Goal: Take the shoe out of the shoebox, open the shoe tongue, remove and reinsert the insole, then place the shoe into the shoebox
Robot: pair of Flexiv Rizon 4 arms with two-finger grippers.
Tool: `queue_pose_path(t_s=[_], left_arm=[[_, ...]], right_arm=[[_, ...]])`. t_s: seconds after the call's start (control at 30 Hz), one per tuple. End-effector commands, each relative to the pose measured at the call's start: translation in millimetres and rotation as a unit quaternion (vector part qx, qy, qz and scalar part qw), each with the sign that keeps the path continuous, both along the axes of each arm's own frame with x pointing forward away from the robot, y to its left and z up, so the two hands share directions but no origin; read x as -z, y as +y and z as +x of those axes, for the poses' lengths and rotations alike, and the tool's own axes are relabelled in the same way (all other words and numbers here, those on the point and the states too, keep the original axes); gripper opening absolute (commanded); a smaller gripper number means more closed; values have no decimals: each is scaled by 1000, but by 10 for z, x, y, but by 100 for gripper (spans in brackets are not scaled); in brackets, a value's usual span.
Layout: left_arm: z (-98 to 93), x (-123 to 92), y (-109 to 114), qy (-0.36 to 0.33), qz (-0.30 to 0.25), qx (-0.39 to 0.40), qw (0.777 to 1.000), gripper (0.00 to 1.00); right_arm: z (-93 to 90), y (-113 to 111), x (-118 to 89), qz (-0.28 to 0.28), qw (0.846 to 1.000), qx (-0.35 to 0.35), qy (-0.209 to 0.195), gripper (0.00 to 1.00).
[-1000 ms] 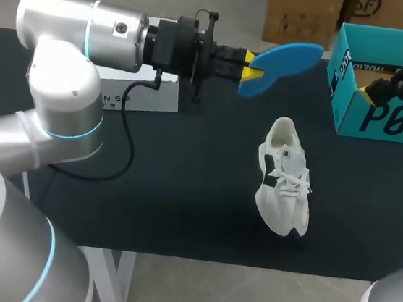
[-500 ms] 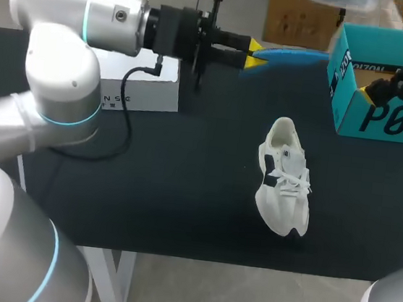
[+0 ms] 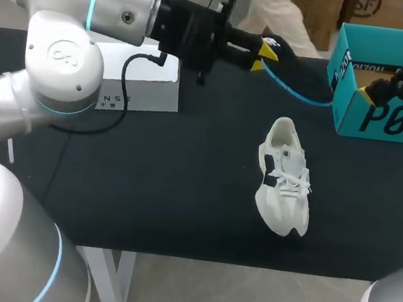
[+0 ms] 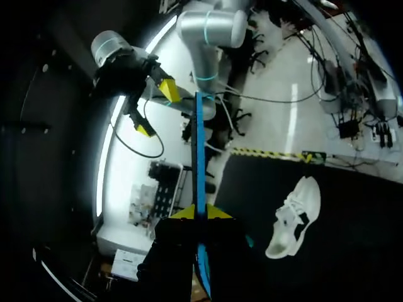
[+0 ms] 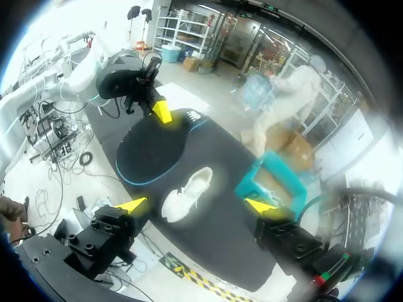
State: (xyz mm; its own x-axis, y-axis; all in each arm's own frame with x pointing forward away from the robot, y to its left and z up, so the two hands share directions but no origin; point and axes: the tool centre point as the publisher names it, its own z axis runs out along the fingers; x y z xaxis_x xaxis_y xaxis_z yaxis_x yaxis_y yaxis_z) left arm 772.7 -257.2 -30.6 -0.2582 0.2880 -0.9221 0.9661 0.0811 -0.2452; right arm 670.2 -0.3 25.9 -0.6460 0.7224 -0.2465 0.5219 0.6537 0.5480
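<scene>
A white shoe (image 3: 286, 177) lies on its sole on the black table, toe toward the front edge. Behind it and raised above the table, my left gripper (image 3: 265, 55) is shut on one end of the insole (image 3: 301, 78), which shows a dark face with a blue rim. In the left wrist view the insole (image 4: 199, 145) appears edge-on between the yellow tips of my left gripper (image 4: 201, 212), with the shoe (image 4: 293, 217) off to the side. My right gripper (image 3: 396, 71) hangs open over the teal shoebox (image 3: 380, 117). In the right wrist view my right gripper (image 5: 196, 206) is open, high above the shoe (image 5: 187, 195).
A white box (image 3: 139, 89) stands at the back left of the table, under my left arm. The teal shoebox (image 5: 271, 182) sits at the back right corner, its opening upward.
My left wrist has rolled, turning the insole from its blue face through edge-on to its dark face, and lowering its far end toward the shoebox. Shoe and right arm have stayed put.
</scene>
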Motion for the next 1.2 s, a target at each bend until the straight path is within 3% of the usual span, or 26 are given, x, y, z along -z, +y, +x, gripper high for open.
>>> queue_pose_path(t_s=[0.03, 0.9, 1.07, 1.2], left_arm=[[26, -54, -8, -19, 19, 8, 1000, 0], [26, -54, -8, -19, 19, 8, 1000, 0], [56, -188, -21, -146, -52, 27, 988, 0], [-23, -174, -135, -261, -92, 77, 958, 0]], right_arm=[[15, 9, -10, -1, 1000, 1, 3, 100], [15, 9, -10, -1, 1000, 1, 3, 100], [15, 9, -10, -1, 1000, 1, 3, 100], [15, 9, -10, -1, 1000, 1, 3, 100]])
